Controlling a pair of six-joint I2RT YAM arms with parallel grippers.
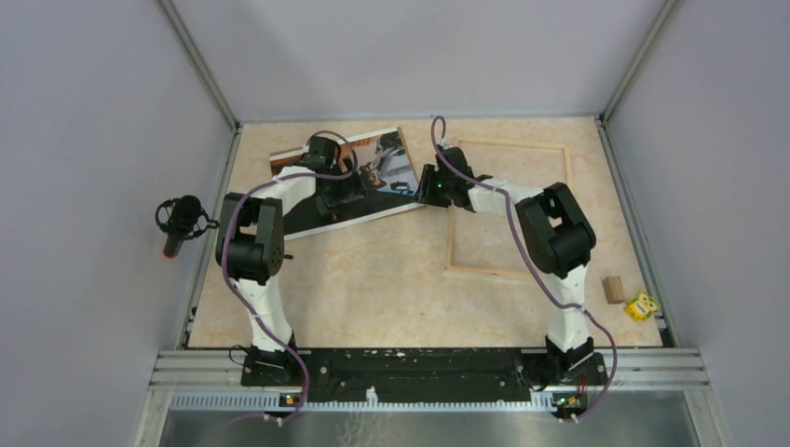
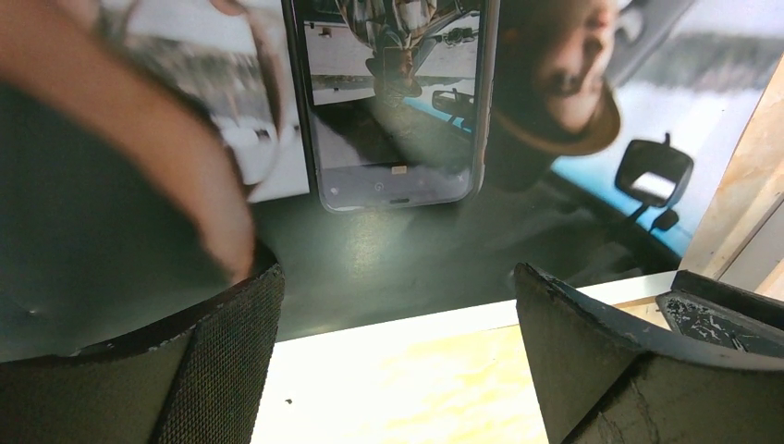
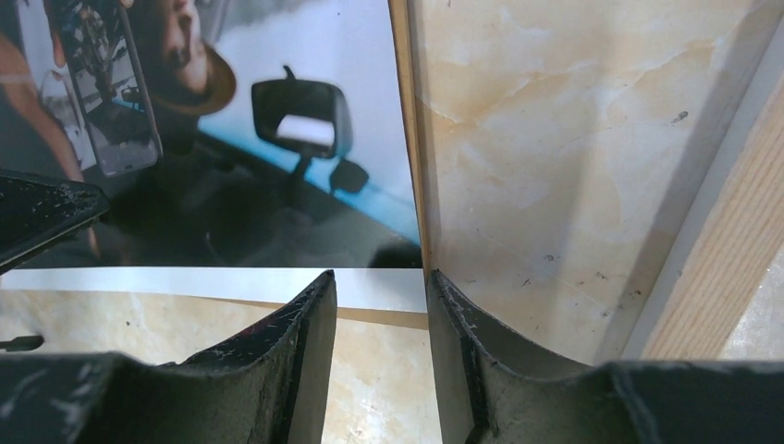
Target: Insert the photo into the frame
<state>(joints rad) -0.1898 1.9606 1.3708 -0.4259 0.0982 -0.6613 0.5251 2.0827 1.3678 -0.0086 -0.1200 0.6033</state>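
The photo [image 1: 373, 177] lies face up at the back left of the table, a dark print with a blue patch and a white border. The frame [image 1: 510, 145] of pale wooden strips lies flat to its right. My left gripper [image 1: 335, 194] is open over the photo's near edge; in the left wrist view [image 2: 398, 305] its fingers [image 2: 222, 361] stand wide apart over the white border. My right gripper [image 1: 424, 188] is at the photo's near right corner; in the right wrist view [image 3: 381, 287] its jaws stand narrowly apart over the corner [image 3: 370, 287], holding nothing.
A thin brown board edge [image 3: 404, 139] shows under the photo's right side. A frame strip [image 3: 730, 277] runs close to the right gripper. A small wooden block [image 1: 612, 289] and a yellow toy [image 1: 641, 305] sit at the near right. A black device [image 1: 182, 219] hangs by the left wall.
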